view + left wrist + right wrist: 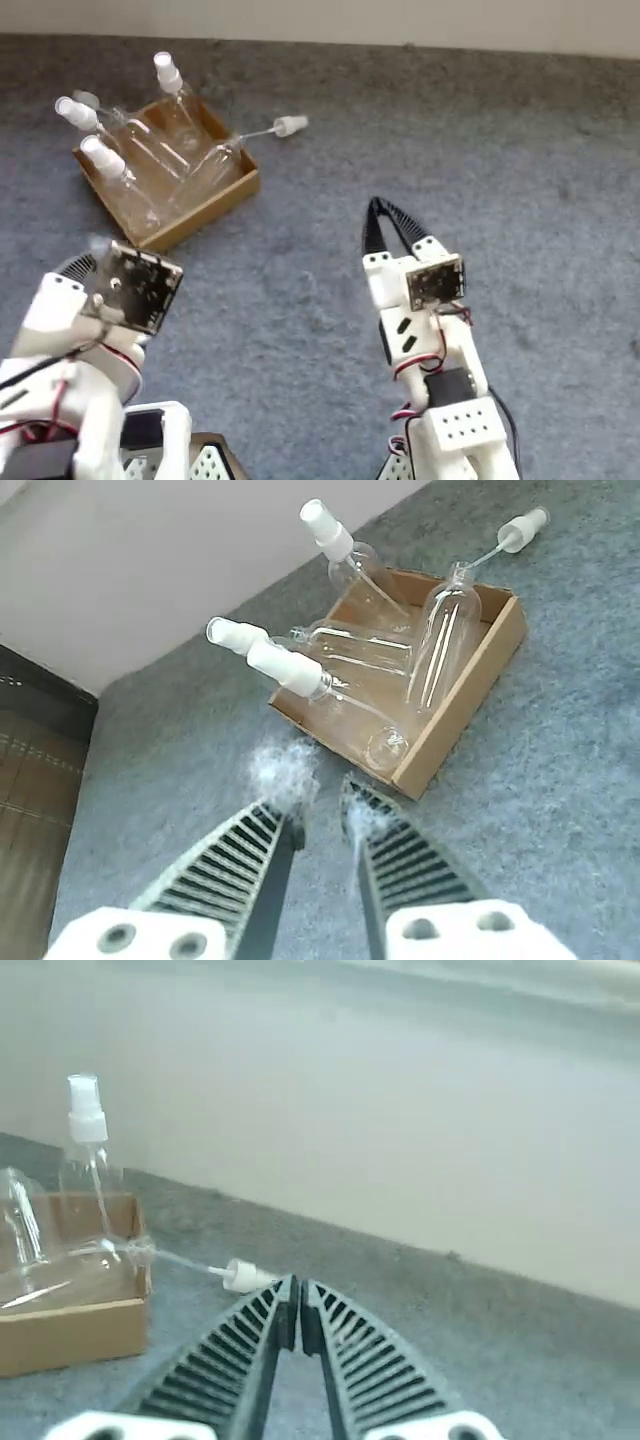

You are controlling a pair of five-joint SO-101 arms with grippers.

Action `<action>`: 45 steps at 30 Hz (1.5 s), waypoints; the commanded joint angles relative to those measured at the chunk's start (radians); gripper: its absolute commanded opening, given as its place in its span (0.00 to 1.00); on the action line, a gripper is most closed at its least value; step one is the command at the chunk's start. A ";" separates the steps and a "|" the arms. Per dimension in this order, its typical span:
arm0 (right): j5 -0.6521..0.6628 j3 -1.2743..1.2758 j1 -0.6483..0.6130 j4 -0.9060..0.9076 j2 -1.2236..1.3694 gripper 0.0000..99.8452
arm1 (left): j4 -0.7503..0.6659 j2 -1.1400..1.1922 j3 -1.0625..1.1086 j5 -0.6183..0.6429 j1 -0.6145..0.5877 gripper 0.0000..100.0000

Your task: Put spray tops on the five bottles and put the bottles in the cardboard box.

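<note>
The cardboard box [215,205] holds several clear bottles. One bottle [172,100] leans upright at the box's far corner with its white spray top on. Two capped bottles [345,715] lie across the box with their tops over its left edge. A fourth bottle [445,630] lies along the right wall. Its spray top [291,125] hangs outside over the carpet, with the thin tube reaching to the bottle's neck. My left gripper [318,815] hovers just short of the box's near corner, slightly open and holding nothing. My right gripper [298,1305] is shut and empty, to the right of the box and nearer than the loose spray top [240,1275].
Grey carpet [520,180] covers the table to the right of the box and in front of it. A pale wall [400,1110] runs along the far edge. The right arm's body [430,330] stands mid-table near the front.
</note>
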 commanded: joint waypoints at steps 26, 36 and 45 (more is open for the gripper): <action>0.155 -0.280 0.216 0.792 -0.486 0.00 | -0.212 -0.470 0.608 0.141 0.193 0.00; 0.158 -0.005 0.306 0.794 -0.486 0.00 | -0.551 -0.470 1.012 0.147 0.051 0.00; 0.155 0.142 0.300 0.794 -0.486 0.00 | -0.539 -0.469 1.061 0.166 0.033 0.00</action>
